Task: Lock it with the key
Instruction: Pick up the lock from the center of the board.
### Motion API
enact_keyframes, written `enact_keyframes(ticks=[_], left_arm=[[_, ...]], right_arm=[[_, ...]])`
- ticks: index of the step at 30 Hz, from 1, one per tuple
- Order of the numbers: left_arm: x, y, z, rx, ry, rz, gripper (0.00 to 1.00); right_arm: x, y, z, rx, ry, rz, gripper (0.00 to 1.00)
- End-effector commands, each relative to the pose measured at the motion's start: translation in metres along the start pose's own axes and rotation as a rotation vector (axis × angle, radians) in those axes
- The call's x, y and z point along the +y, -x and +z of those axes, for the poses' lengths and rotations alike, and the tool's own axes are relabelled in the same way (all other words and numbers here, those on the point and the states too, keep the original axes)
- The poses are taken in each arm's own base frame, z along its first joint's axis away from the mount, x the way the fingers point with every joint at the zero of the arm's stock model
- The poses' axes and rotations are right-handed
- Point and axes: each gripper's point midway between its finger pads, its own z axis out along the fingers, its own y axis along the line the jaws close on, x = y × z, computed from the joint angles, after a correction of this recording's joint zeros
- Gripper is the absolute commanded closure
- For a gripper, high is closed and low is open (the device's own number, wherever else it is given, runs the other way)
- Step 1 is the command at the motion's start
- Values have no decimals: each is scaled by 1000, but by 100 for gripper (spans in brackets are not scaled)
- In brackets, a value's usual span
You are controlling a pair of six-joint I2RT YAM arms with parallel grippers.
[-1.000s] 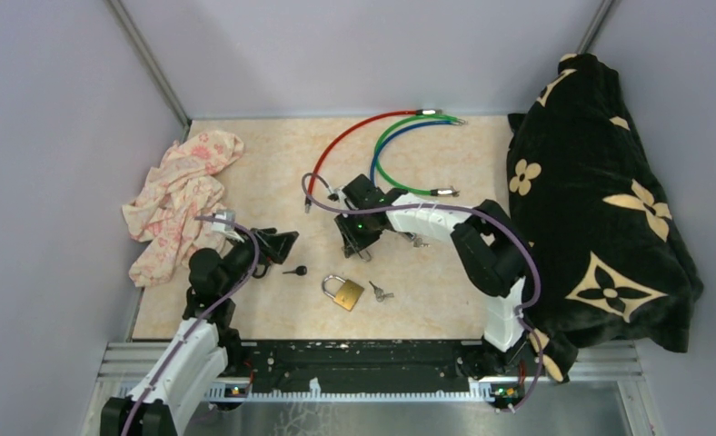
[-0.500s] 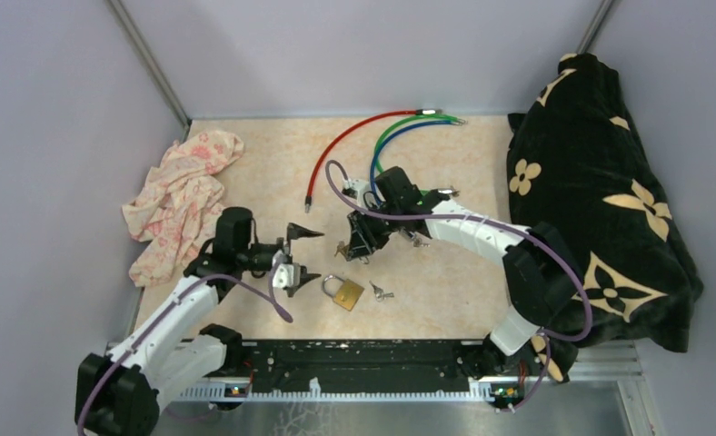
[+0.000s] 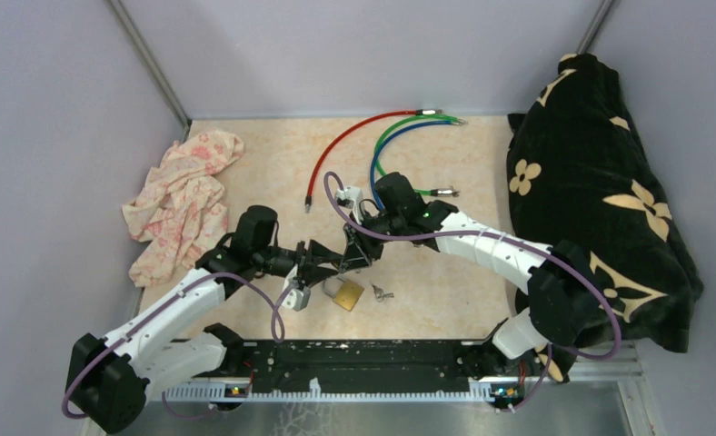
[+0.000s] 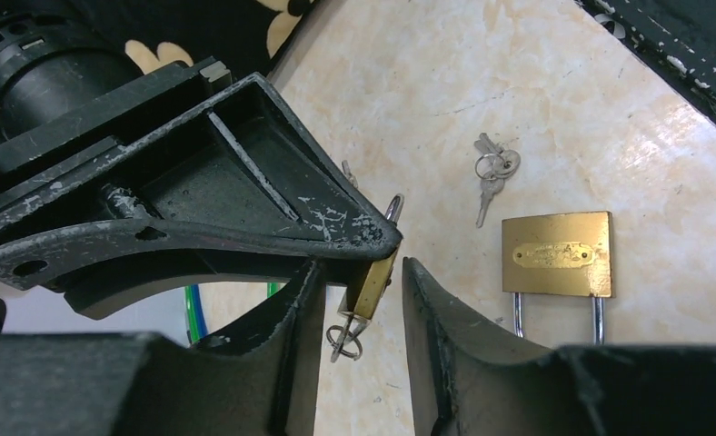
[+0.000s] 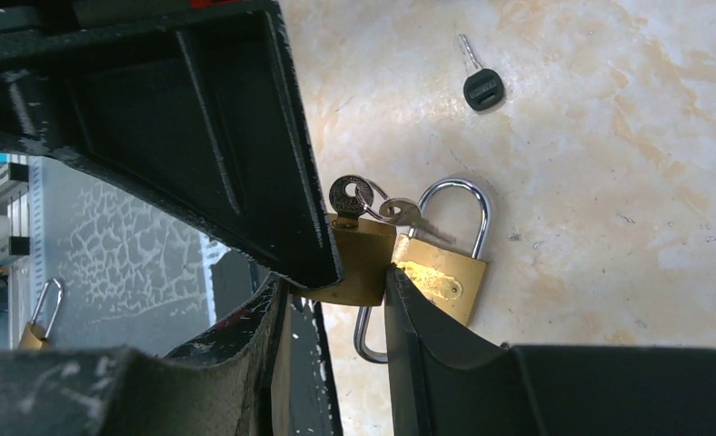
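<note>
Your right gripper [image 5: 336, 280] clamps the small padlock [image 5: 362, 259], key [image 5: 348, 195] seated, near the large padlock [image 4: 556, 254], apparently presenting it to the other arm. Your left gripper [image 4: 362, 272] straddles it half-closed, and you cannot tell whether it grips.

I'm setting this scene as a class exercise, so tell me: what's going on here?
The two arms meet mid-table. The right gripper holds a small brass padlock in the air, with a key apparently in it. The left gripper has a finger on either side of that padlock but isn't clamped on it. A larger padlock and loose keys lie untouched on the table.
</note>
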Motion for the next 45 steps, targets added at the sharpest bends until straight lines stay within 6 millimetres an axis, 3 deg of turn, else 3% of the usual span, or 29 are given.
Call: enact_keyframes(ticks=[1,6,12,16,18,22,23,25,26,30,37,45], left_arm=[[12,2,1,10,19,-20,63],[5,-6,3,41,8,-13,60],[4,-12,4,60,3,45,65],[6,-16,3,80,9,59,82],[8,-14,3,75,13,67,99],[10,-9,3,59,29,31,100],[12,-9,3,60,39,3,100],[20,-9,2,67,80,-95,100],[23,-9,1,68,101,-165,100],[22,-10,1,73,163,-495,100],[18,-6,1,44,247,-850,100],[23,10,2,-46,269,-1006,100]], right_arm=[[16,28,-3,-74,49,-103,100],[21,31,-3,-78,67,-111,100],[24,30,-2,-73,80,-147,100],[25,31,-2,-71,83,-150,100],[26,31,-2,-72,86,-153,100],[25,32,-2,-75,81,-161,100],[25,32,-3,-75,77,-163,92],[23,29,-4,-67,62,-170,65],[21,27,-6,-61,51,-180,58],[12,23,-19,-75,5,-193,42],[12,9,-34,-86,0,-233,41],[9,-9,-31,-110,-7,-240,48]])
